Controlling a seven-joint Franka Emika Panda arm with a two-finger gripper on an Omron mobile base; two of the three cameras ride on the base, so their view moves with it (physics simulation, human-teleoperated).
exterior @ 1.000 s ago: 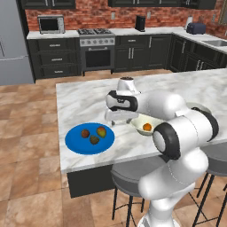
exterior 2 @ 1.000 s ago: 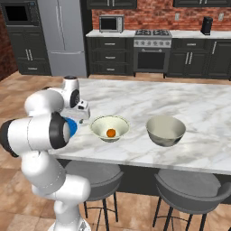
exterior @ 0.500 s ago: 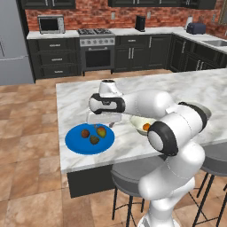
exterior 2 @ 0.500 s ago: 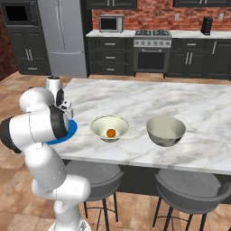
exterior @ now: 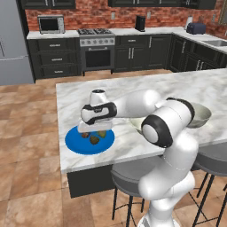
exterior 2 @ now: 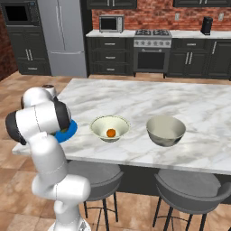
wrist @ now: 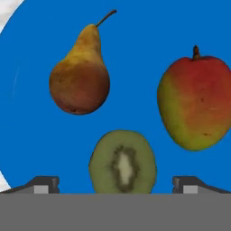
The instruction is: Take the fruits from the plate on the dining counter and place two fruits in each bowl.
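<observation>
The blue plate (exterior: 73, 141) lies near the left front corner of the marble dining counter (exterior: 133, 88). My gripper (exterior: 92, 130) hangs open just above it, pointing down. In the hand view a tan-brown pear (wrist: 80, 76), a red-green mango (wrist: 195, 108) and a cut kiwi (wrist: 122, 162) rest on the plate (wrist: 135, 45). The kiwi sits between my two fingertips (wrist: 43, 185), which stand wide apart and touch nothing. An orange (exterior 2: 110, 132) lies in the cream bowl (exterior 2: 109, 122). The grey bowl (exterior 2: 165, 131) to its right holds nothing that I can see.
The plate's rim (exterior 2: 67, 132) is close to the counter's front and left edges. Two grey stools (exterior 2: 189, 191) stand under the front edge. My own arm (exterior: 133, 104) stretches across the counter from the bowls to the plate.
My arm has swung left from over the cream bowl to above the blue plate, with the gripper open throughout. The orange stays in the cream bowl.
</observation>
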